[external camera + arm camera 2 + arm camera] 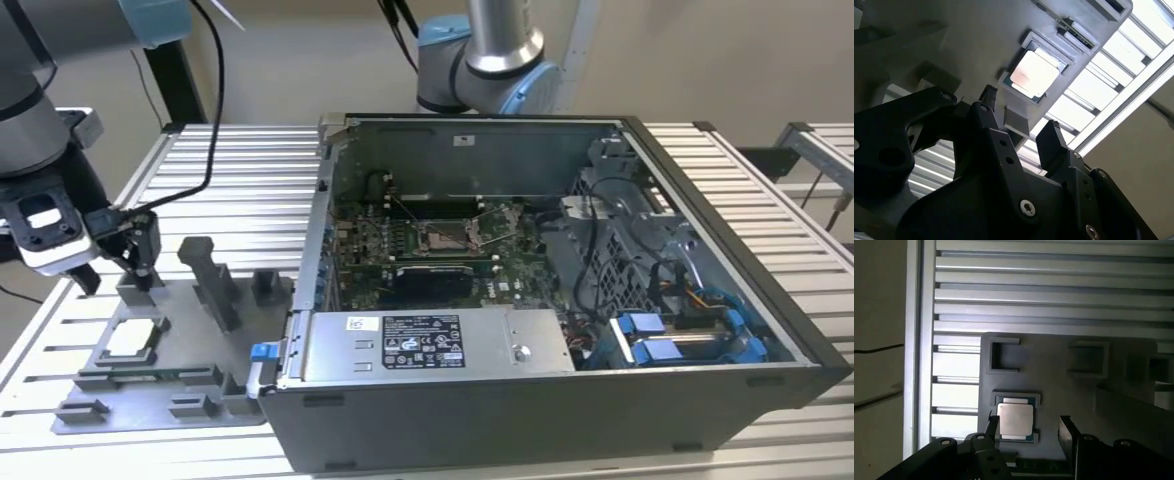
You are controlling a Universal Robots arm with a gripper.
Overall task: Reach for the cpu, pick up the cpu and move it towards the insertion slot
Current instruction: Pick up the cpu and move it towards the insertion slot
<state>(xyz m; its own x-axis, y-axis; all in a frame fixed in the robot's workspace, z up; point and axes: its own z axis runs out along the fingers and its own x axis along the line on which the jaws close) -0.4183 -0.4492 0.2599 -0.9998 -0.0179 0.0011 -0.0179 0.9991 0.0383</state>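
On the grey plastic fixture plate (pixel 160 405), at the exterior view's left: the cpu (pixel 134 338), a small thin square chip with a silvery-white top, lies flat in its shallow nest.
Claw: the black two-fingered claw (pixel 114 278) hangs above the plate, released, with nothing between its fingers (pixel 1069 435).
Direction: from the claw the cpu lies downward and a little toward the near end of the plate; the two are apart.
Centring: in the first wrist view the chip sits closer to one finger than to the other, so I judge the gap is not centred over it.
Axis: the chip is square, so it has no long axis; its edges look about parallel to the fingers' inner faces.
Insertion slot: the square socket with shiny metal frame (pixel 454 237) sits on the green board inside the open grey computer case (pixel 534 410), well apart from the cpu, toward the exterior view's right.
Surface: the slatted aluminium surface (pixel 240 180) carries plate and case.
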